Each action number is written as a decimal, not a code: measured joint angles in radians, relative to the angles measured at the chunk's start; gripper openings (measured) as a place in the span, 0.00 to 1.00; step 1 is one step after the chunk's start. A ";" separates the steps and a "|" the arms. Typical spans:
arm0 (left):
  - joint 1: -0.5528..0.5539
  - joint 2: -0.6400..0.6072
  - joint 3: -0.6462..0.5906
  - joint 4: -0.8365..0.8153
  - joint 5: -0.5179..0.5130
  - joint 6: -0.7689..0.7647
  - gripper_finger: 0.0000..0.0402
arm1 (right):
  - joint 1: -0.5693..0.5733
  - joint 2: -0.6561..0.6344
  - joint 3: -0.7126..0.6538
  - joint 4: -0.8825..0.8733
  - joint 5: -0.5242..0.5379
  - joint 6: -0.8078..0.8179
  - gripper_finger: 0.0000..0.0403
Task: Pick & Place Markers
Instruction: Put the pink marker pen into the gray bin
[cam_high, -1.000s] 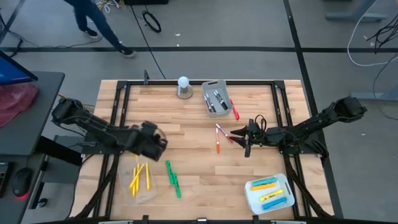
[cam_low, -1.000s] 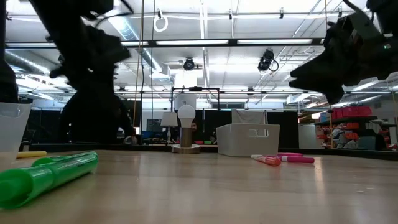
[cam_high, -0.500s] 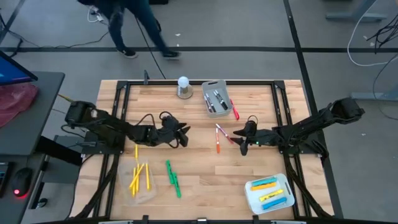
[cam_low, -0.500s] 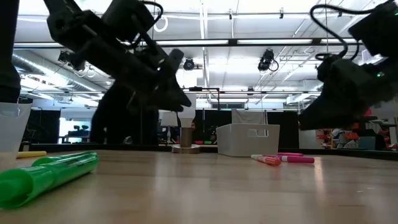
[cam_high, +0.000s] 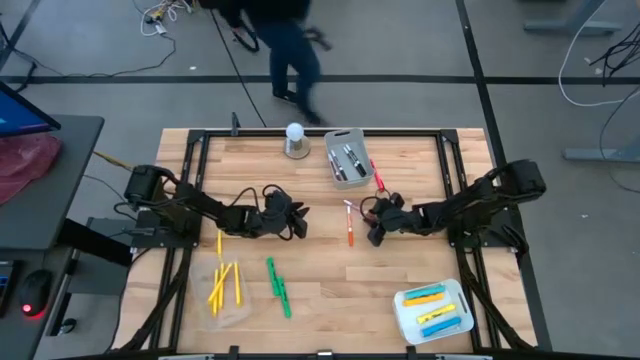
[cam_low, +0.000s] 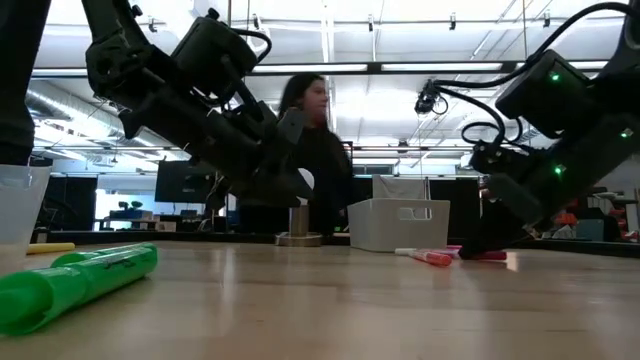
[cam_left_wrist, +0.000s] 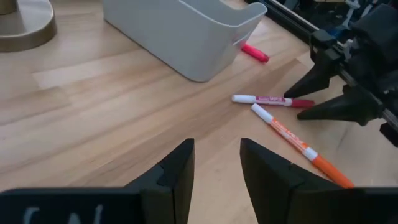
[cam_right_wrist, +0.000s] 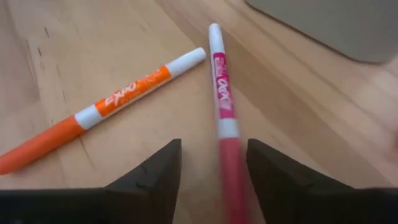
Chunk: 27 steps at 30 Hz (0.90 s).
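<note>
A pink marker lies flat on the table beside an orange marker, near the table's middle. My right gripper is low over the pink marker's coloured end, open, one finger on either side of it, touching nothing. My left gripper hangs open and empty left of the middle, pointing toward these markers. A red marker lies beside the grey bin, which holds dark markers. Yellow markers and green markers lie near the front left.
A white ball on a grey base stands at the far edge. A white tray with blue, yellow and orange markers sits front right. A clear container stands at the left. A person walks past beyond the far edge.
My left gripper has swung from the left toward the table's middle, sinking and tipping from steeply down toward level. My right gripper has moved toward the table's left and down, onto the pink marker's end. The pink marker has shifted and turned a little; the other markers have not moved.
</note>
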 joint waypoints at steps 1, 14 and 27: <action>0.000 0.000 0.000 0.000 0.000 0.000 0.34 | 0.000 0.013 0.005 0.001 0.001 -0.008 0.43; 0.000 0.000 0.000 0.002 0.000 0.000 0.34 | -0.010 0.033 0.009 -0.056 0.034 -0.066 0.05; 0.000 0.000 0.000 0.008 -0.001 0.003 0.34 | 0.002 -0.280 0.000 -0.152 -0.009 0.060 0.06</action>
